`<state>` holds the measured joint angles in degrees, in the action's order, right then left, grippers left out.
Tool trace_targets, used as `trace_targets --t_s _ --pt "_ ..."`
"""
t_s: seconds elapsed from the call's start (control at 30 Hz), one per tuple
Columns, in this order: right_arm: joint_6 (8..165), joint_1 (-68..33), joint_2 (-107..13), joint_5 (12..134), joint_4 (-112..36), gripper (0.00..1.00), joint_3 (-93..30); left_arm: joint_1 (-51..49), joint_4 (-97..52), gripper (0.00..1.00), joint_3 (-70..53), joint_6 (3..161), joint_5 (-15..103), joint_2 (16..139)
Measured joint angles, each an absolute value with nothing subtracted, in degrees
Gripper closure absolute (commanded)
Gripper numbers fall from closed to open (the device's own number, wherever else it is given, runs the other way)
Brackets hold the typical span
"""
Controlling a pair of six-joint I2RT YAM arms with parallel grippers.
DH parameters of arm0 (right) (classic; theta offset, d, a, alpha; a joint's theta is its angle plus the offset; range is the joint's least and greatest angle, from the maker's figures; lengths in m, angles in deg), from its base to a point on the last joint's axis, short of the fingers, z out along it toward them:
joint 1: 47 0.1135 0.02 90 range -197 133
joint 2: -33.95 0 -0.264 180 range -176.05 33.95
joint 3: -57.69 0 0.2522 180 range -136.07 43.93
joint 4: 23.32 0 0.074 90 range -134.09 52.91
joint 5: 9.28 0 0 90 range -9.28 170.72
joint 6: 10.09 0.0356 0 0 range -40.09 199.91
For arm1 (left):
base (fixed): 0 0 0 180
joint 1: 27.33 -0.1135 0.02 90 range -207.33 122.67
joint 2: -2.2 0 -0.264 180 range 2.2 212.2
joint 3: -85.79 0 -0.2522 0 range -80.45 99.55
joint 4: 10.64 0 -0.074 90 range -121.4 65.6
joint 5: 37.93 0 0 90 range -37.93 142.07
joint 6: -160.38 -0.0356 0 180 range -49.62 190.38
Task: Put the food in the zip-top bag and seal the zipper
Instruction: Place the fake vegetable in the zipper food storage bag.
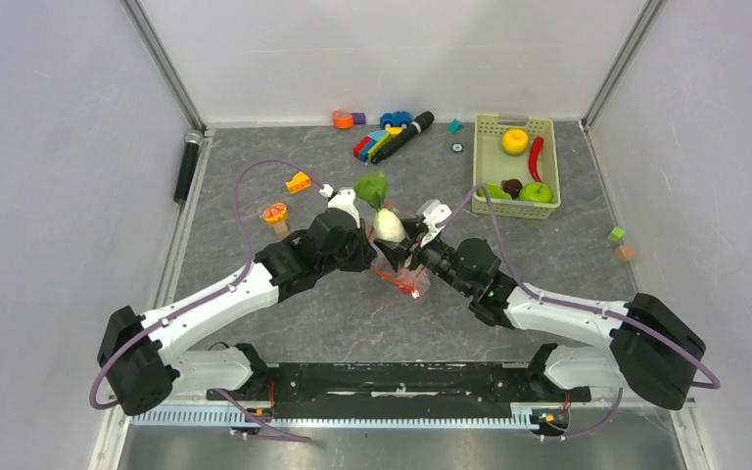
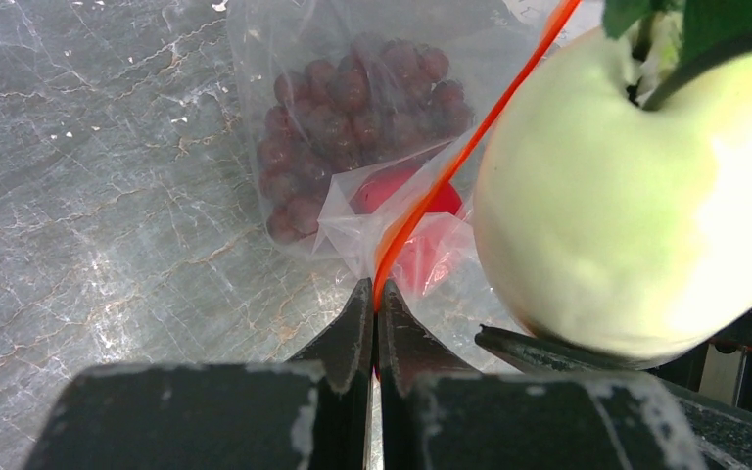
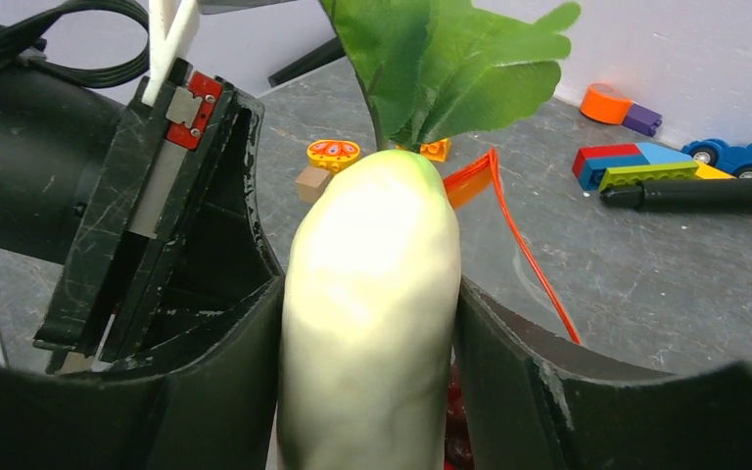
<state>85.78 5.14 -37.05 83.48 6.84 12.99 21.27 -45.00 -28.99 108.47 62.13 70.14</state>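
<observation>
My left gripper [image 2: 376, 311] is shut on the red-orange zipper [image 2: 455, 162] edge of the clear zip-top bag [image 2: 284, 59], holding its mouth up. Inside the bag lie a dark red grape bunch [image 2: 338, 127] and a red apple [image 2: 401, 191]. My right gripper [image 3: 367, 343] is shut on the white radish [image 3: 372, 294] with green leaves [image 3: 446, 59], holding it at the bag's mouth. From above, both grippers meet at mid-table around the radish [image 1: 387, 225] and bag [image 1: 406, 282]. The slider tab is not visible.
A pale green basket [image 1: 551, 162] at back right holds yellow [image 1: 515, 141] and green [image 1: 537, 193] fruits and a red chili [image 1: 536, 157]. Toy blocks [image 1: 377, 145], a black marker [image 1: 406, 135] and an orange-slice toy [image 1: 275, 212] lie behind. Two small blocks [image 1: 620, 243] sit at right.
</observation>
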Motion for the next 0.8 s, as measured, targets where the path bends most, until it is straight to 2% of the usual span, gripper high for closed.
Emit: trace_targets --t_s 0.13,0.5,0.67,0.8 --pt "85.7 5.1 -37.1 84.4 6.8 0.26 13.0 21.3 -44.9 0.98 -29.0 108.5 62.1 70.1" --pt "85.6 5.1 -36.4 85.0 5.3 0.22 12.9 21.3 -44.8 0.98 -29.0 108.5 61.9 70.1" --pt "85.6 5.2 -35.4 86.6 4.8 0.33 12.9 21.3 -44.8 0.98 -29.0 108.5 61.9 70.1" --pt "85.5 5.4 -34.9 87.3 2.8 0.35 12.5 21.3 -44.8 0.98 -29.0 108.5 61.9 69.9"
